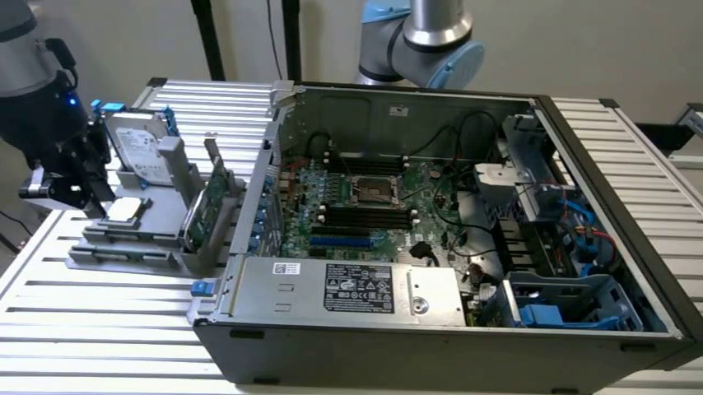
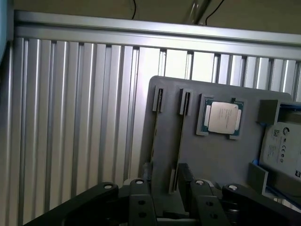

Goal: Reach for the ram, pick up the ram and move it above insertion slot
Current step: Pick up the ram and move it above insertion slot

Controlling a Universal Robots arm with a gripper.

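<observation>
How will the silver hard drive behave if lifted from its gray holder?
The hard drive is probably stiff and heavy for its size, being a metal-cased block. Its smooth faces may slip. Standing on edge in the gray holder, it could tip.

Ram (image 2: pixel 180 141): seen edge-on in the wrist view as a thin dark line. It stands on its long edge in a narrow groove of the gray holder (image 2: pixel 221 160). Chips can't be made out.

Insertion slots (image 1: pixel 368 216): long black parallel strips lying flat on the green motherboard (image 1: pixel 434 193), just beside the processor socket (image 1: pixel 374 189), inside the open case.
</observation>
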